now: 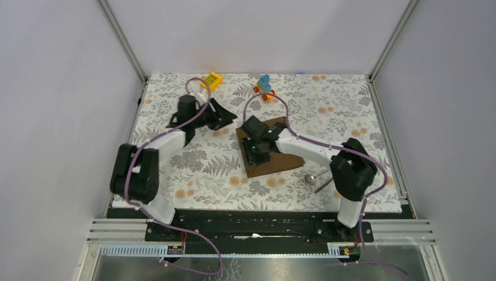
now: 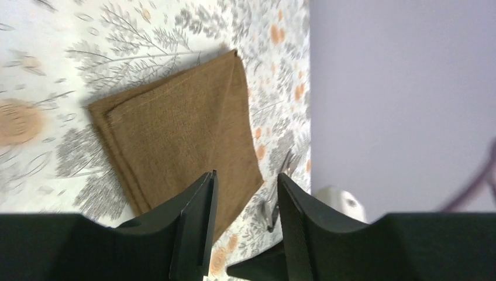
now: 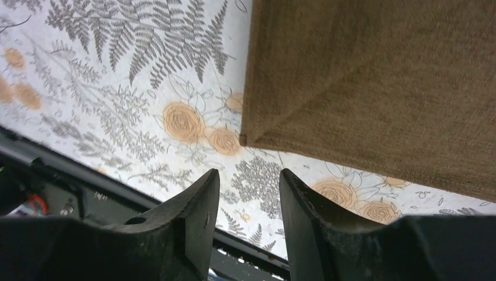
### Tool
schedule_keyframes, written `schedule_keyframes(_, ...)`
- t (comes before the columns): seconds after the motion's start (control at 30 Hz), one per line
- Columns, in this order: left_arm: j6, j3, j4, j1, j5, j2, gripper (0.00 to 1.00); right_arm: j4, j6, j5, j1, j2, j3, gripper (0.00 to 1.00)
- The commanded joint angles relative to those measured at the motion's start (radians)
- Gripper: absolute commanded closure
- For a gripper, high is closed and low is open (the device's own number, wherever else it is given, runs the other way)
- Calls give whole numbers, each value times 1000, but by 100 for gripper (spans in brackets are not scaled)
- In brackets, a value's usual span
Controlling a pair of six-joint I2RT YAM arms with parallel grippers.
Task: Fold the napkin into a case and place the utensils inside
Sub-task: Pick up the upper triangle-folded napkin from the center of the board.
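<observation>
Both my claws are released and empty; my right gripper (image 3: 248, 175) hangs just short of the near left corner of the napkin (image 3: 380, 76); my left gripper (image 2: 244, 178) is raised off the cloth's far left side, touching nothing. The napkin lies folded in layers just right of the tabletop's middle, on the tablecloth (image 1: 199, 167); the spoon (image 1: 310, 177) and the dark stick (image 1: 323, 186) lie near the near edge, toward the right corner, close beside the cloth. I judge another fold is due; I should pinch every layer at that corner, lift only a little, carry it straight across so the hems meet, and pin the opposite edge with my left claw.
</observation>
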Motion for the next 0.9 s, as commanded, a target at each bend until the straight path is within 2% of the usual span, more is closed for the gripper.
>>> schedule_keyframes(0.0,-50,-134,-19,143,49,-227,51,-251,2,237,82,124,198,50)
schedule_keyframes(0.07,-65,-180,-41,194,65,-322,43,-294,14,246,97,184,262,50)
schedule_keyframes(0.13,-26,-191,-130,242,60,-407,38,-325,20,243,105,231,313,50)
schedule_keyframes(0.27,82,-177,-314,357,17,-536,31,-391,18,242,122,311,414,45)
schedule_keyframes(0.37,171,-158,-408,420,-38,-577,29,-435,17,243,134,365,484,43)
schedule_keyframes(0.43,206,-158,-429,447,-43,-582,29,-467,16,260,145,398,533,44)
schedule_keyframes(0.6,243,-189,-415,490,-11,-570,30,-497,19,276,151,449,595,56)
schedule_keyframes(0.87,236,-219,-369,551,81,-546,31,-527,11,290,151,517,654,56)
